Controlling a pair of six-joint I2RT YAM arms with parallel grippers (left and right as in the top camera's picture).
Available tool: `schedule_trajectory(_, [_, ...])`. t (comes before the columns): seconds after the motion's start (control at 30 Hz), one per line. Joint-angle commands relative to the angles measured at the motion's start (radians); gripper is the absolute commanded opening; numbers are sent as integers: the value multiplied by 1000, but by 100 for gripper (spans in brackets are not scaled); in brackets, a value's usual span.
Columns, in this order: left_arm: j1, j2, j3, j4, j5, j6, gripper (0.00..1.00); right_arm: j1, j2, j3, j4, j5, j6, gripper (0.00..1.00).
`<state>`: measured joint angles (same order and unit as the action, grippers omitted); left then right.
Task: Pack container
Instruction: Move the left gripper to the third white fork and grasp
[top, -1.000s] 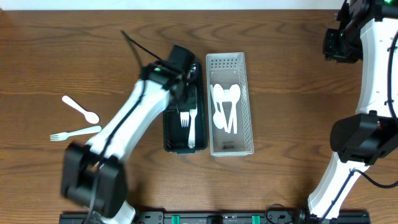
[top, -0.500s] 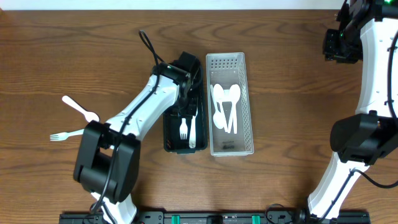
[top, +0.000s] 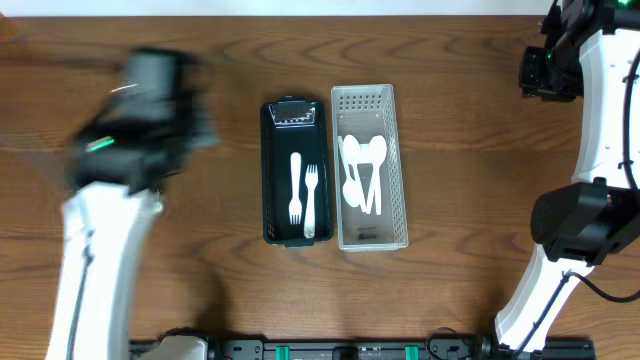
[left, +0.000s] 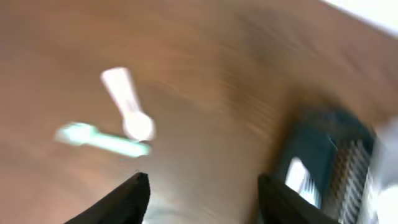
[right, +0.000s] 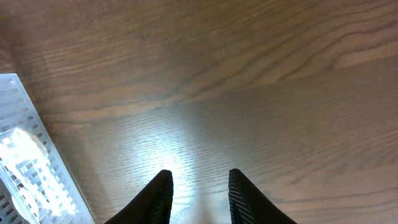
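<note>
1. Containers. The black tray (top: 270, 170) sits at the middle of the bench (top: 470, 180), long side running away from me. The white basket (top: 401, 170) stands just beside it on its right, parallel and close enough that I cannot tell whether they touch.

2. Contents. Two white forks (top: 297, 188) lie lengthwise side by side in the black tray. Several white spoons (top: 361, 172) lie overlapping in the basket, most bowls toward the far end. The sorting appears to be forks in the tray, spoons in the basket.

3. Items left. My left wrist view, heavily blurred, shows one loose spoon (left: 128, 107) and one loose fork (left: 103, 139) on the bare bench, very near each other and well apart from the tray. In the overhead view my left arm hides that area.

4. End effectors. My left end effector (left: 205, 199) is spread open and empty, above the bench to the left of the tray. My right end effector (right: 199, 194) is parted and empty, parked over bare wood beyond the far right corner of the basket.

5. Progress. Judged mostly done: two pieces are left to pack.
</note>
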<state>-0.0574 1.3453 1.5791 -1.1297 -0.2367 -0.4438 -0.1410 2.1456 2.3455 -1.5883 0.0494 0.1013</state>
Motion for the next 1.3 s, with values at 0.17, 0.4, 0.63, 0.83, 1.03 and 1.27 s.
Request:
schedule_trajectory(0.17, [456,-15,-39,-112,-21,-421,92,2,-30,18,10,7,-13,33])
schedule_trajectory(0.4, [617,126,-100,-105,71,-556,98,2,-30,18,10,7,-13,33])
schedule_trajectory(0.63, [640,360,-105,-61,122,-609,98,2,-30,18,8,7,-13,33])
schedule_trajectory(0.83, [640,536,-105,2,208,-610,98,2,-30,18,5,7,-13,33])
schedule_trajectory(1.03, [642,660,-105,41,207,-609,98,2,-30,18,1,7,-13,33])
schedule_trajectory(1.27, [642,766,-105,76,184,-597,98,2,-30,18,2,7,-13,33])
